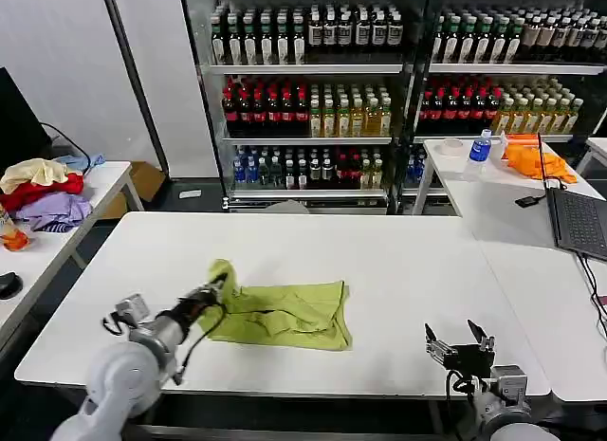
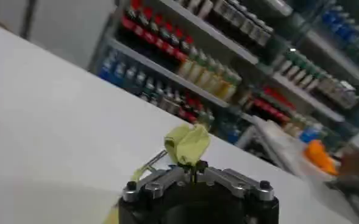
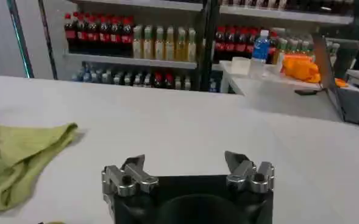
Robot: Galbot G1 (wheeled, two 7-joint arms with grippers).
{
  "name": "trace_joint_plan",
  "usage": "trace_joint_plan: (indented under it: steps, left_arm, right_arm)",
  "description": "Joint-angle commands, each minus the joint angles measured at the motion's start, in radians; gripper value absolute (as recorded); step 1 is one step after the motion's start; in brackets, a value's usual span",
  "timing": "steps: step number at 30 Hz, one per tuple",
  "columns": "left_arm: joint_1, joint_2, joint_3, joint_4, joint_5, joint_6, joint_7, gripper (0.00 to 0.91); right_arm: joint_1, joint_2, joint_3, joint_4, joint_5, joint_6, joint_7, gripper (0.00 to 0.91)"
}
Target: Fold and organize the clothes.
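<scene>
1. Nearest the head camera, the left arm reaches forward from the near left edge of the white table (image 1: 398, 270), forearm angled toward the middle.
2. Its left gripper (image 1: 216, 291) is clenched on the left end of the lime T-shirt (image 1: 285, 313), and a bunched tuft of fabric stands up above the closed fingers; the left wrist view shows that tuft (image 2: 187, 143) pinched between the pads.
3. Apart from that lifted end, the shirt lies rumpled and partly folded on the tabletop, a little left of centre and closer to the near edge than the far one.
4. Bare tabletop lies all round the shirt: a wide strip behind it to the far edge, and a broad stretch to its right.
5. At the near right edge the right gripper (image 1: 459, 344) hovers with its fingers spread and nothing between them, well apart from the shirt; in the right wrist view the cloth (image 3: 17, 161) lies off to one side of it.
6. Shelves of bottles (image 1: 313, 100) stand beyond the far edge, a side table with a laptop (image 1: 580, 223) adjoins on the right, and another table with piled clothes (image 1: 43, 194) stands to the left.
</scene>
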Motion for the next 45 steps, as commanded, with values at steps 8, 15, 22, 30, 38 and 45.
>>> trace_joint_plan:
  steps: [8, 15, 22, 30, 38, 45]
  left_arm:
    - [-0.184, -0.235, 0.294, 0.178, 0.027, 0.002, -0.006, 0.02]
    - [-0.188, -0.228, 0.316, 0.187, 0.096, 0.021, 0.027, 0.907]
    - [-0.174, -0.204, 0.303, 0.102, 0.112, 0.0, 0.061, 0.907]
    - [-0.086, -0.124, 0.208, -0.009, 0.09, 0.0, 0.053, 0.907]
    - [0.004, -0.012, 0.032, 0.068, 0.181, 0.018, 0.035, 0.907]
    - [0.051, 0.021, 0.02, 0.152, 0.294, 0.025, 0.086, 0.907]
  right_arm:
    - [0.02, -0.006, -0.016, -0.023, 0.0, 0.004, 0.0, 0.907]
    - [0.038, -0.008, -0.03, -0.027, 0.0, 0.002, 0.0, 0.907]
    - [0.047, -0.007, -0.037, -0.028, 0.0, -0.001, 0.001, 0.907]
    - [0.042, -0.001, -0.037, -0.019, -0.006, -0.004, 0.002, 0.907]
    - [0.036, 0.01, -0.041, -0.014, -0.017, -0.002, 0.002, 0.907]
    - [0.025, 0.013, -0.038, -0.005, -0.022, -0.001, 0.002, 0.907]
